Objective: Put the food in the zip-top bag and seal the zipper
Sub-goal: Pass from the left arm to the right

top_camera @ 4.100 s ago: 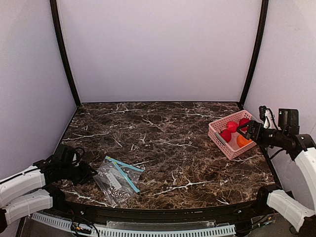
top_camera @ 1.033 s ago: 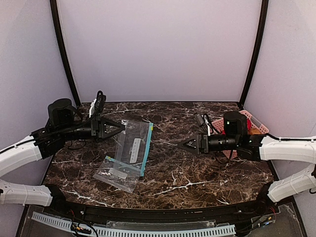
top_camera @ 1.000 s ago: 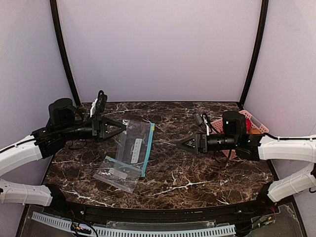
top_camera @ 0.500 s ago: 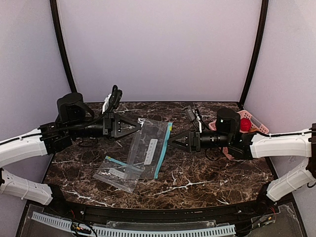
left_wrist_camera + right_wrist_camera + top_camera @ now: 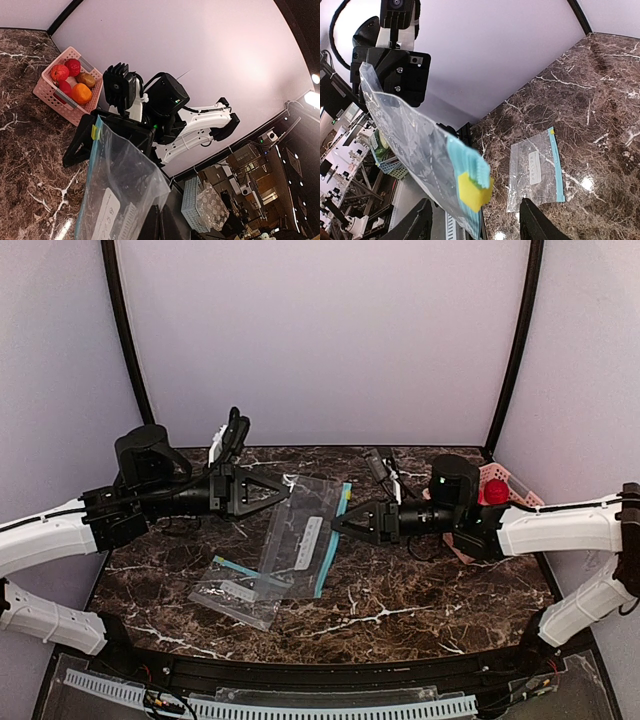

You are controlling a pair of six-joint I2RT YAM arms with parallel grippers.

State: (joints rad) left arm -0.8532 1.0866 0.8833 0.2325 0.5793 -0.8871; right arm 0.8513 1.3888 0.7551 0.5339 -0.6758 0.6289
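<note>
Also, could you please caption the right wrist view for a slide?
Open right gripper faces the yellow-tabbed zipper end of the zip-top bag held up by the left gripper.

Dark marble table — second clear bag flat front-left, pink basket far right.

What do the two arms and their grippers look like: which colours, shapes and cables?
The left arm and the right arm have smooth white link covers and round black joint housings. The left gripper and the right gripper are black, open triangular frames that narrow to thin fingers. Black cables loop at each wrist.
</note>
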